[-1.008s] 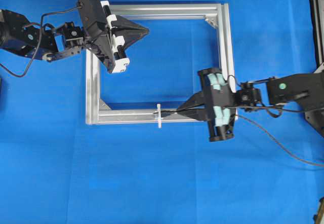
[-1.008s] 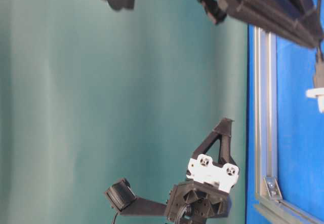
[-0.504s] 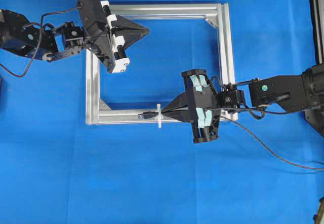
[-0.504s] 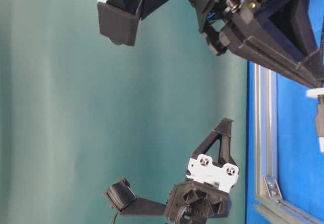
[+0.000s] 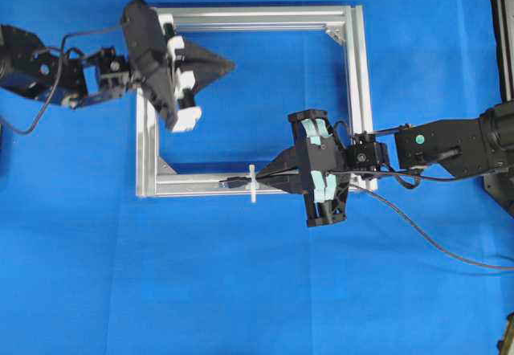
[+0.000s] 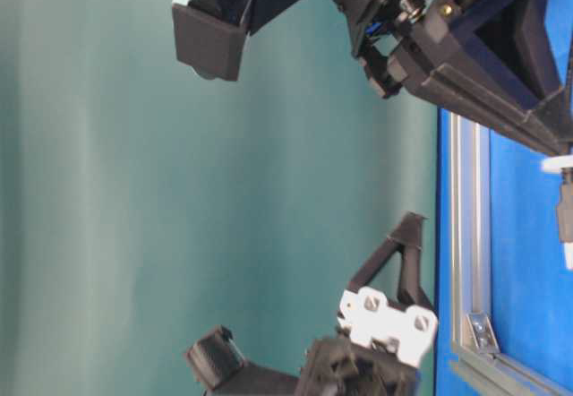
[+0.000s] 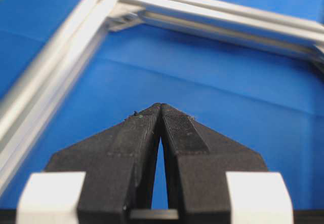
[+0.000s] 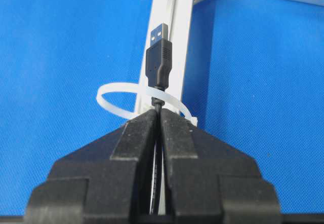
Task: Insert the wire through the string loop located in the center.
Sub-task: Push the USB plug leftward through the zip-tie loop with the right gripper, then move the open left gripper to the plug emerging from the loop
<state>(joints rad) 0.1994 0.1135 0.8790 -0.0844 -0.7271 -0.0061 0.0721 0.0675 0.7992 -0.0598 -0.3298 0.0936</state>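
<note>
White string loop (image 8: 119, 98) arched over the one aluminium frame (image 5: 357, 90) at your 6 o'clock bar; whether the plug sat inside it, you could not tell. Your right gripper (image 8: 158, 113) pinched the wire (image 8: 159, 64), its run hidden between the fingers. Your left gripper (image 7: 160, 106), at 10 o'clock, was closed and empty. Two grippers, one loop.

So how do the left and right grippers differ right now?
The right gripper is shut on the wire, its plug pushed through the string loop; the left gripper is shut on nothing. The right sits over the frame's near bar; the left hangs inside the frame near its far corner. Both have their jaws together.
</note>
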